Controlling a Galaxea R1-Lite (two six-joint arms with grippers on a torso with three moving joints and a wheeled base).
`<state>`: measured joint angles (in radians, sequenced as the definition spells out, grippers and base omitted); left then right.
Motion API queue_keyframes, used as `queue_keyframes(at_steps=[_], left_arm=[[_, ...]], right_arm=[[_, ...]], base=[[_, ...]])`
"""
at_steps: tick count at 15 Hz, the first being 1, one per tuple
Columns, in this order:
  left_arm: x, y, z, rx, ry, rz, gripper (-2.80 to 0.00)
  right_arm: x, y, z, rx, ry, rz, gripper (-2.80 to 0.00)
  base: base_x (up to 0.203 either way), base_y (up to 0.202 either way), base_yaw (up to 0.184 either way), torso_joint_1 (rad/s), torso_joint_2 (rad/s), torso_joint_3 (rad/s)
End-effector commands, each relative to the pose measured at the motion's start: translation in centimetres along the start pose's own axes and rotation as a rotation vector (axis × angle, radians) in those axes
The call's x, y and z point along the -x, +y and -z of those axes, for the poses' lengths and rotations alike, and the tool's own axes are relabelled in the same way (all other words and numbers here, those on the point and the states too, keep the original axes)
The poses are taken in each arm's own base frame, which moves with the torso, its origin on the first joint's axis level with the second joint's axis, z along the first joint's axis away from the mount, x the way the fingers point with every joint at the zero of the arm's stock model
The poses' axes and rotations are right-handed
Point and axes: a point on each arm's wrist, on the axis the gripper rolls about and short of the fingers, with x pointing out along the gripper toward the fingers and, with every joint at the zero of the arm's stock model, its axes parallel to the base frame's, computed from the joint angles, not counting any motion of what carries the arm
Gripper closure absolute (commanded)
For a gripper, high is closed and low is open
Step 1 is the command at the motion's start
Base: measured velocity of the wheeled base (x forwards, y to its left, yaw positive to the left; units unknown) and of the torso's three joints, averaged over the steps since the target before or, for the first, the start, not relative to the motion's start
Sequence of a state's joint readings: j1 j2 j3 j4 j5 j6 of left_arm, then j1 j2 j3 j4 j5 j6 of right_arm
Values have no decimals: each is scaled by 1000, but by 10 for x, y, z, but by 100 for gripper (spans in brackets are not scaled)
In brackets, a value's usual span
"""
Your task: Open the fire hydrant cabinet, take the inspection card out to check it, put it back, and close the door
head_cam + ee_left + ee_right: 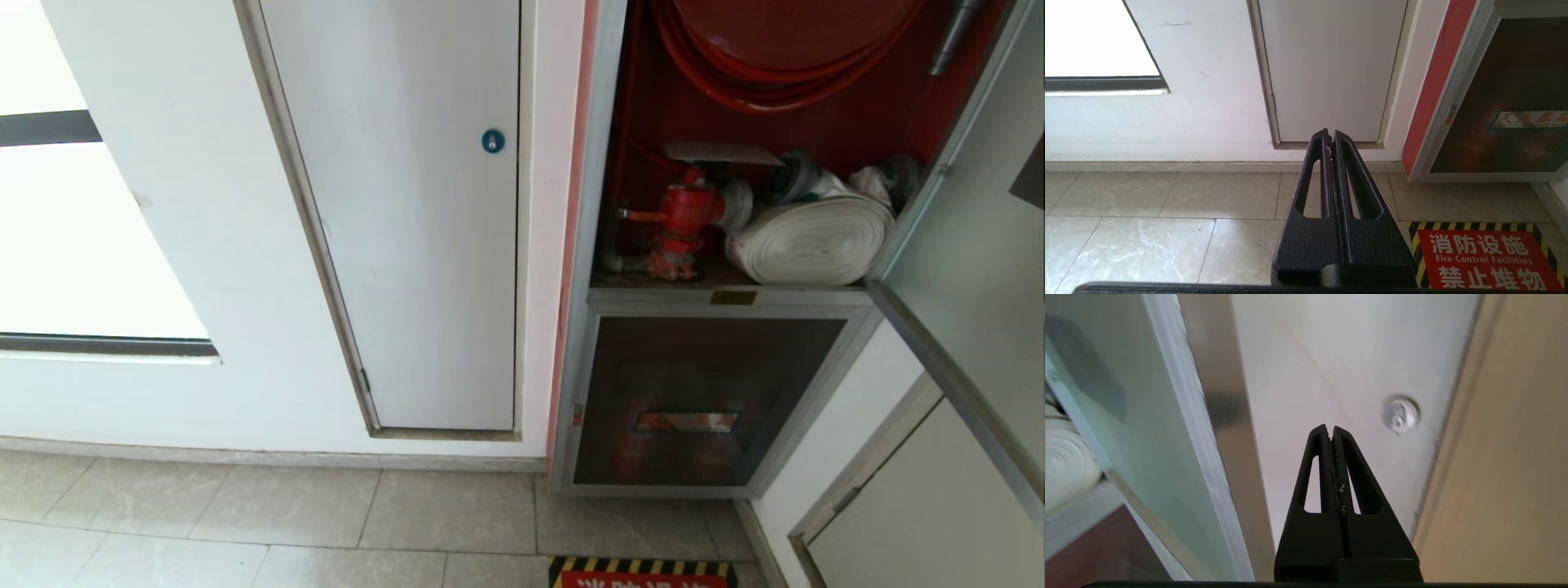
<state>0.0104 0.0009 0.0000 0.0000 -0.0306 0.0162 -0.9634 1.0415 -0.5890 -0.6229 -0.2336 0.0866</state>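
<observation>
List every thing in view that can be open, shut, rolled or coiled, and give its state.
Fire hydrant cabinet: open, inside showing.
Door: swung open to the right.
Lower glass panel: shut.
White panel with blue lock: shut.
White hose: rolled flat, lying on the shelf.
Red hose: coiled on its reel.
Left gripper: shut, empty, pointing at the floor by the wall.
Right gripper: shut, empty, beside the open door's edge.

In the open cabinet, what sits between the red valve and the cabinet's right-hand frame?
The white flat hose roll fills that stretch in the head view, lying on the shelf right of the red valve, reaching to the fire hydrant cabinet frame where the open door hinges.
</observation>
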Motion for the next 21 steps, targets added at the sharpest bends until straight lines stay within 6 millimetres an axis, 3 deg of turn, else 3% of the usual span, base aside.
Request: queue_keyframes(at_steps=[1,6,11,21], left_arm=[[0,0,0,-1,2,0,0],[0,0,0,-1,2,0,0],[0,0,0,-1,1,0,0],[0,0,0,-1,2,0,0]], right_arm=[[-12,3,1,2,0,-3,0],[-27,7,-4,-6,-50,-38,0],[-28,10,-5,-7,-48,-107,0],[0,18,-15,-21,-56,-264,0]], base=[[0,0,0,0,0,0],[0,0,0,0,0,0],[0,0,0,0,0,0],[0,0,0,0,0,0]])
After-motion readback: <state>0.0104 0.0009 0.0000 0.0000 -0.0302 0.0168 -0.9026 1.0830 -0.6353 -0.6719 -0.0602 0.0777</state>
